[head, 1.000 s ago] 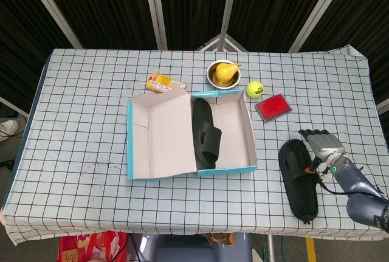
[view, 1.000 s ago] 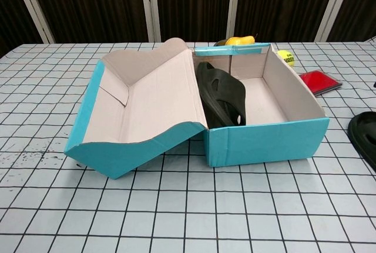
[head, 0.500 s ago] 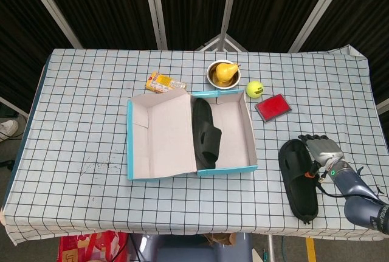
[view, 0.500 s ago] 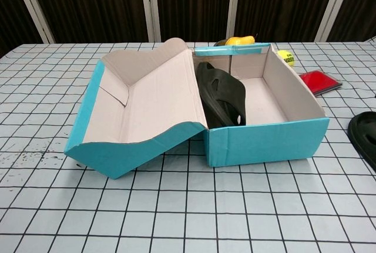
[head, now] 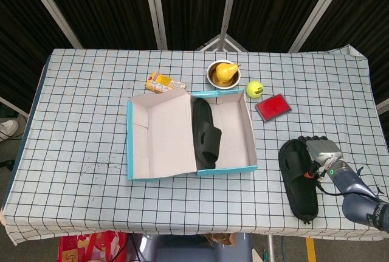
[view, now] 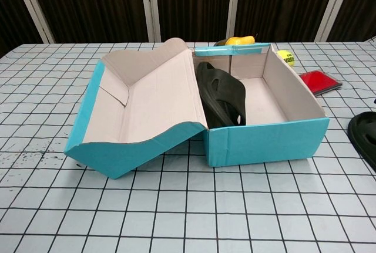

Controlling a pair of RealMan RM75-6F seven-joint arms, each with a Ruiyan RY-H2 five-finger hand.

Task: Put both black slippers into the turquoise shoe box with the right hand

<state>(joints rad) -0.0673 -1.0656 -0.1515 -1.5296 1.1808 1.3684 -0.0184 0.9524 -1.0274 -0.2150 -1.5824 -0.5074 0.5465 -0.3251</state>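
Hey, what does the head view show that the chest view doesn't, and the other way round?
Only the head view shows the right hand at the whole second black slipper, the orange snack packet, the white bowl and the table's far edges. Whether the hand grips that slipper is unclear.

Only the chest view shows the turquoise shoe box's outer front wall and the first black slipper leaning on edge inside it.

Both share the box, that slipper, the yellow tennis ball, the red flat case and the checked tablecloth. The chest view catches only an edge of the second slipper.
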